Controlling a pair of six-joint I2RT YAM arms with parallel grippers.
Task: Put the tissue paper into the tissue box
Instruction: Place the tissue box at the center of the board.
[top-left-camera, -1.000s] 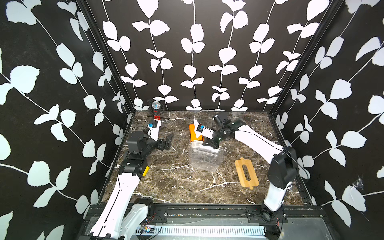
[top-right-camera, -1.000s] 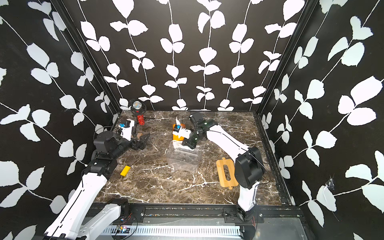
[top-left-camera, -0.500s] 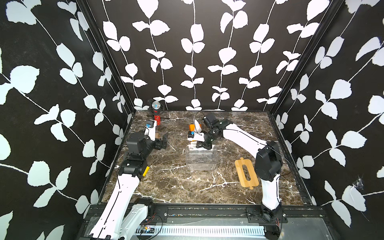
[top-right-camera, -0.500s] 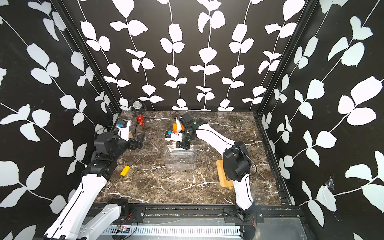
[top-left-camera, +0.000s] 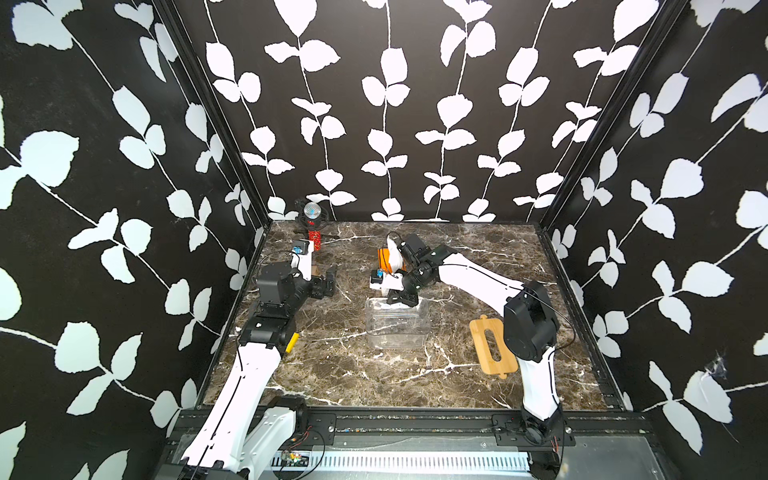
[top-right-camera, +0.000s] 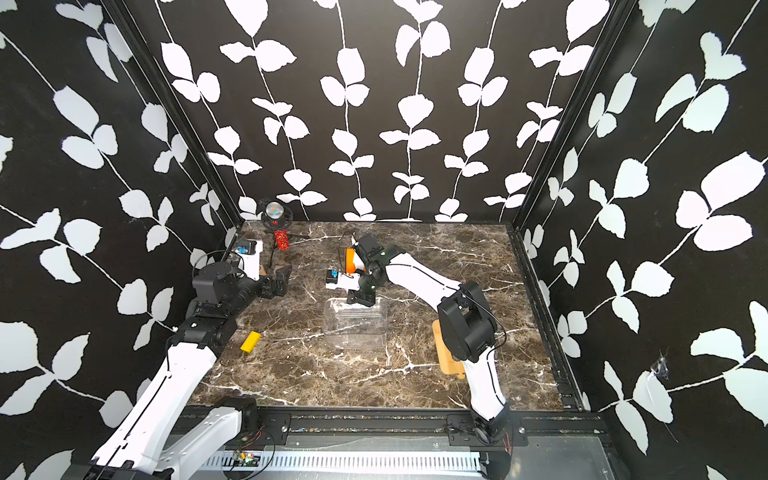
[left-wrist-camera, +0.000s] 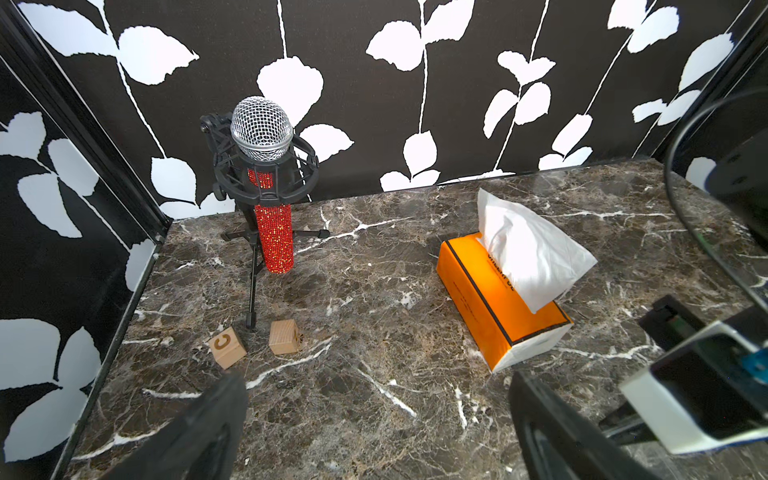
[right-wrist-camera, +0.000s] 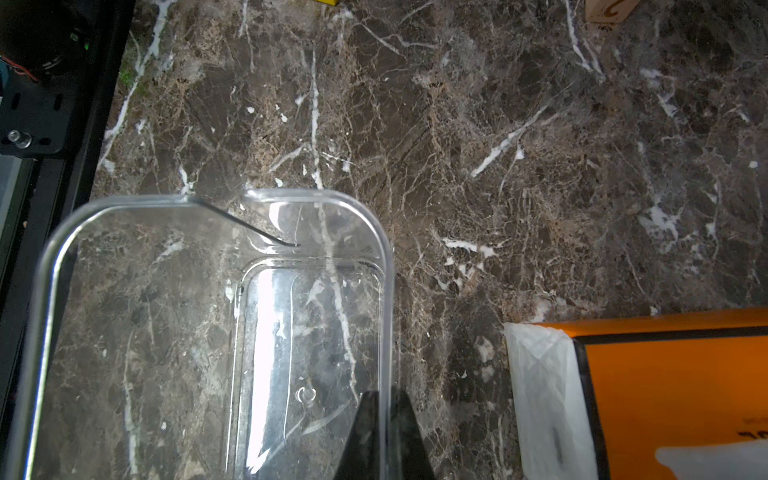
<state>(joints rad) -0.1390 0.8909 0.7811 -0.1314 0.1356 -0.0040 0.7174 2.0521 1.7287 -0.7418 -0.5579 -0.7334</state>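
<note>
Two grippers noted. Right gripper (right-wrist-camera: 382, 428): fingers pressed together, pinching the tissue box (right-wrist-camera: 208, 198) wall at its far end. Left gripper (left-wrist-camera: 376, 380): spread wide, empty, well left of the box. Tissue paper (left-wrist-camera: 490, 299): on the marble (left-wrist-camera: 374, 291) beyond the box's far end, apart from it, white sheet sticking up.
</note>
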